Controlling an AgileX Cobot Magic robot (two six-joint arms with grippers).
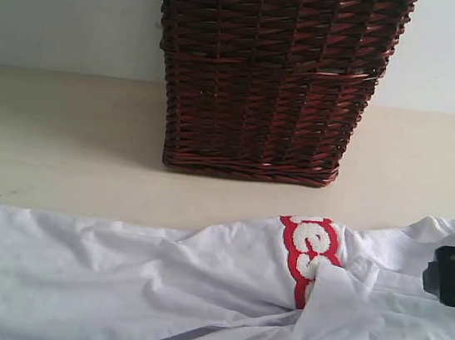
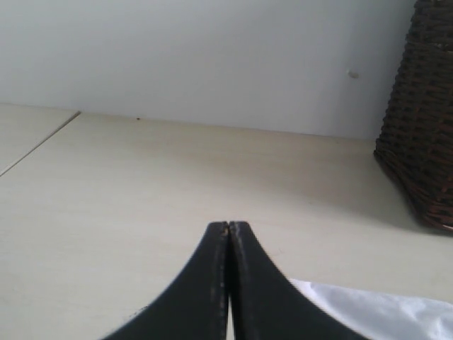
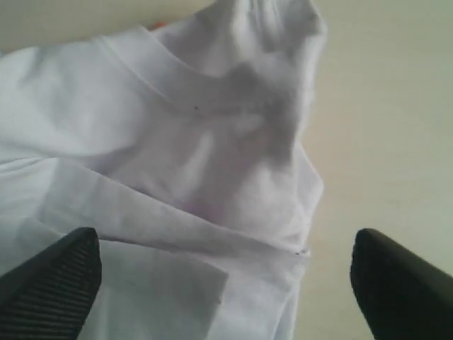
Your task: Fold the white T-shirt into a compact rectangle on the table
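Underneath everything, a wide, pale beige matte surface point(image 1: 64, 140), bare at left and back. Behind, at centre, a tall dark brown wicker basket point(image 1: 264, 83) with lace trim (no part in the fold). In front of it, sprawled along the near edge, the white cotton short-sleeved T-shirt point(image 1: 153, 286). Laid lengthwise left to right in the exterior view, twisted at the middle around the bunched fuzzy white, red-outlined lettering point(image 1: 310, 244). Far from a rectangle yet. Broader, flatter end to the left; to the right, seemingly the collar-and-shoulder end, though hard to tell through the rumples. Right jaws spread wide, gripping nothing, hanging directly above that right end, with cloth below. Left jaws pressed tight together, empty, well up over bare surface with a corner of the shirt just beside. Probably a start for the right arm, nearer and already over fabric.
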